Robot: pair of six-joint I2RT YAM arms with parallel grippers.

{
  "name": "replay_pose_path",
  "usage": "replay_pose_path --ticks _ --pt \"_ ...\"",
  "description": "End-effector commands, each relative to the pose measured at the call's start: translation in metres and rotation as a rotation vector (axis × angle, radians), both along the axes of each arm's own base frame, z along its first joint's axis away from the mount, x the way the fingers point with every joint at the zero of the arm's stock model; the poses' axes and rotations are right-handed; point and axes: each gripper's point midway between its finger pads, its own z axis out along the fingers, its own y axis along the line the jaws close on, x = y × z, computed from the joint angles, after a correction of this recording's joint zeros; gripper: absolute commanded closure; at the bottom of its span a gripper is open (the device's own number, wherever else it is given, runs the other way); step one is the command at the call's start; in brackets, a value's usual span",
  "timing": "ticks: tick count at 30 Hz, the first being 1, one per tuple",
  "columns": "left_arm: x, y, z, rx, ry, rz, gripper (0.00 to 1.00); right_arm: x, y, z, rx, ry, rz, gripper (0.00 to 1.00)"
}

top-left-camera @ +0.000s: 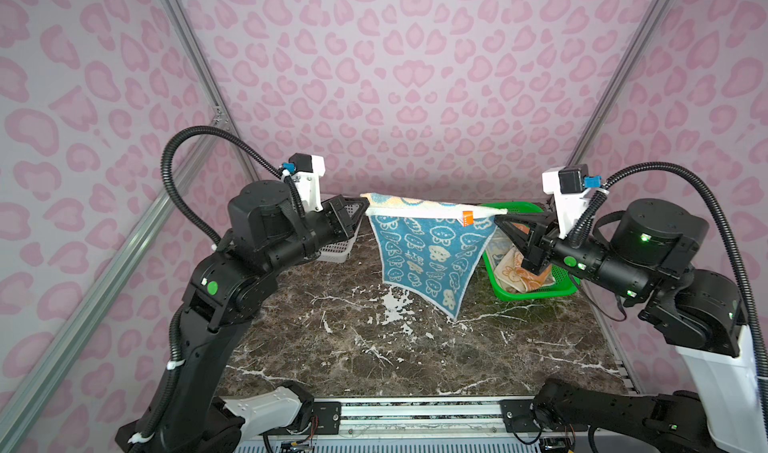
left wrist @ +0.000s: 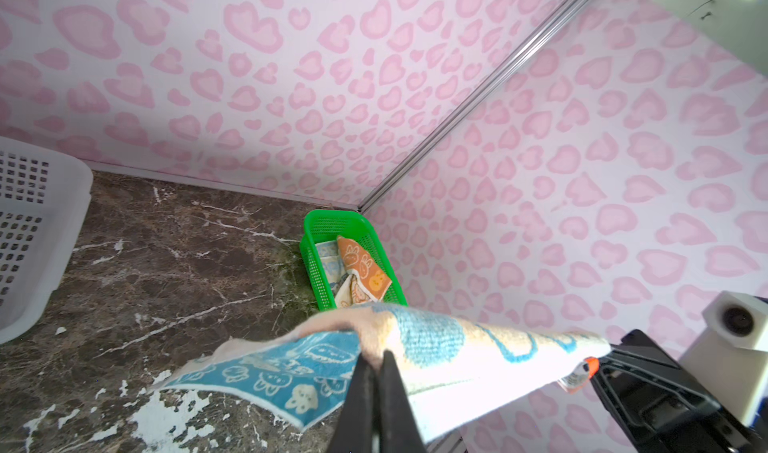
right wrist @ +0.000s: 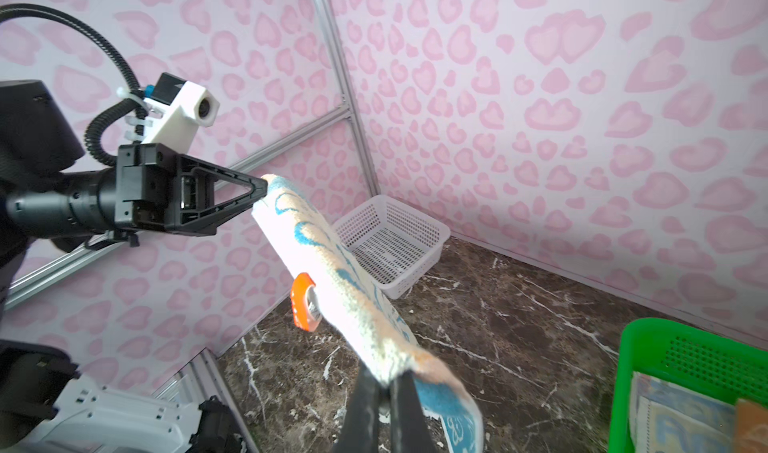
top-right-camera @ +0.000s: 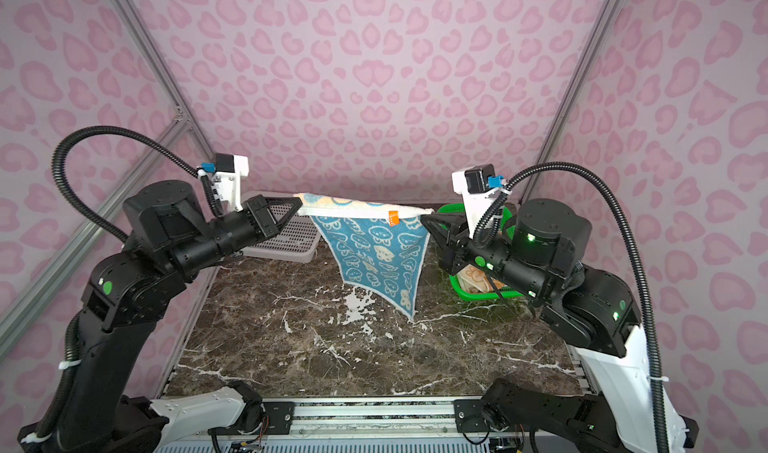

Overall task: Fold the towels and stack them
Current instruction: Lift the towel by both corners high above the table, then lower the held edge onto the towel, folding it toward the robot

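I have the blue terry towel printed with white bunnies strung in the air over the far half of the dark marble tabletop. The left gripper has its fingers clamped on one top corner and the right gripper on the other. The cloth hangs to a point below. An orange bunny-print towel lies crumpled in the green perforated plastic basket at the far right corner. The white perforated plastic basket sits at the far left corner.
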Motion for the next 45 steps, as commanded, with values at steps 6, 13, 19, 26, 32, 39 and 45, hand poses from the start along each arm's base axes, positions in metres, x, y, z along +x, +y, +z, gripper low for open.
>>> replay_pose_path --ticks 6,13,19,26,32,39,45 --pt "0.040 0.011 -0.038 0.063 0.155 0.082 0.97 0.050 -0.006 -0.023 -0.074 0.082 -0.154 1.00" --pt "0.129 0.005 -0.144 0.157 0.373 0.109 0.97 0.162 -0.015 -0.132 -0.091 0.386 -0.250 1.00" --pt "0.191 -0.001 -0.242 0.255 0.539 0.123 0.97 0.228 -0.016 -0.218 -0.073 0.562 -0.262 1.00" --pt "0.209 -0.003 -0.318 0.357 0.667 0.118 0.97 0.251 -0.007 -0.299 -0.130 0.745 -0.234 1.00" --pt "0.177 0.008 -0.370 0.386 0.739 0.128 0.97 0.214 -0.005 -0.383 -0.182 0.894 -0.243 1.00" --pt "0.124 0.013 -0.411 0.429 0.793 0.122 0.97 0.157 -0.010 -0.434 -0.248 0.969 -0.251 1.00" --pt "0.082 0.012 -0.441 0.500 0.828 0.111 0.97 0.119 -0.010 -0.451 -0.300 0.993 -0.237 1.00"
